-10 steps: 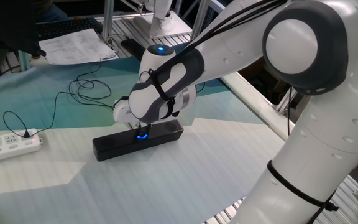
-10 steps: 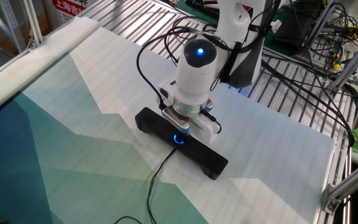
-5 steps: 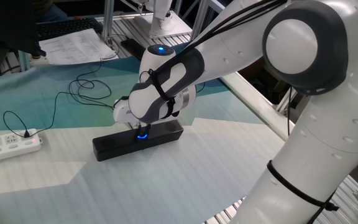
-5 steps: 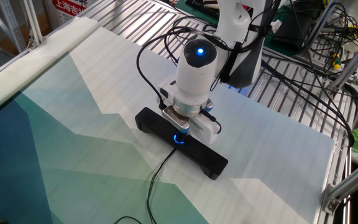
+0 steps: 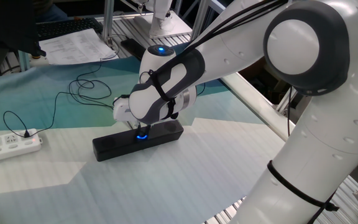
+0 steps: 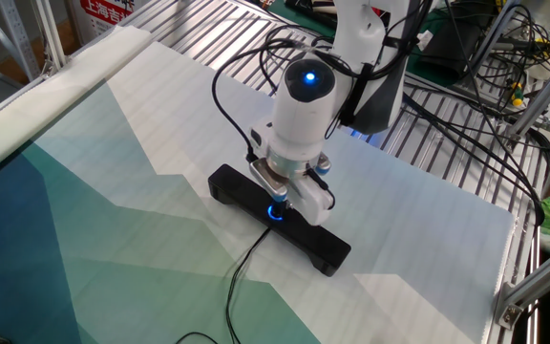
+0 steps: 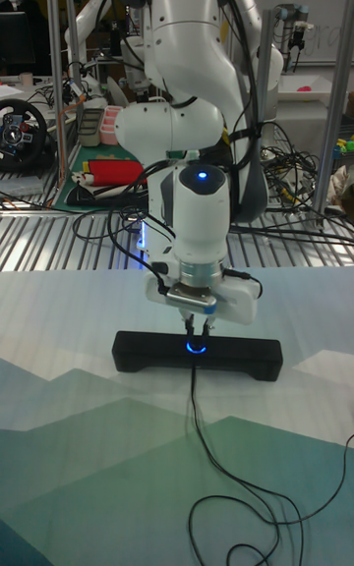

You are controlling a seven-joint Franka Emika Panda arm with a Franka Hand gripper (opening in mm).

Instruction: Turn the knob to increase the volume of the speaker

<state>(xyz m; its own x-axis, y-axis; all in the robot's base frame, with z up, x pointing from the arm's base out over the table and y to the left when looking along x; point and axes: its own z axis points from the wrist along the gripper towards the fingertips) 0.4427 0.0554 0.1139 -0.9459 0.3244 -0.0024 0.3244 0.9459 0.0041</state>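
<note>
The speaker (image 5: pixel 114 145) is a long black bar lying flat on the white and teal table cover, also seen in the other fixed view (image 6: pixel 318 247) and the tall view (image 7: pixel 241 353). Its knob (image 5: pixel 142 135) glows blue on the bar's top middle (image 6: pixel 275 212) (image 7: pixel 197 347). My gripper (image 5: pixel 140 129) points straight down over the knob, its dark fingers closed around it (image 6: pixel 277 203) (image 7: pixel 198 330). The fingers show below the white hand body and hide the knob's top. A thin black cable (image 7: pixel 197 428) runs from the bar toward the table's front.
A white power strip (image 5: pixel 8 144) with a plugged black cord lies at the left edge. Papers (image 5: pixel 73 46) and a keyboard sit behind the table. A metal slatted rack (image 6: pixel 428 143) with loose cables borders the far side.
The gripper's hand has turned slightly about its vertical axis while staying on the knob. The speaker has not shifted.
</note>
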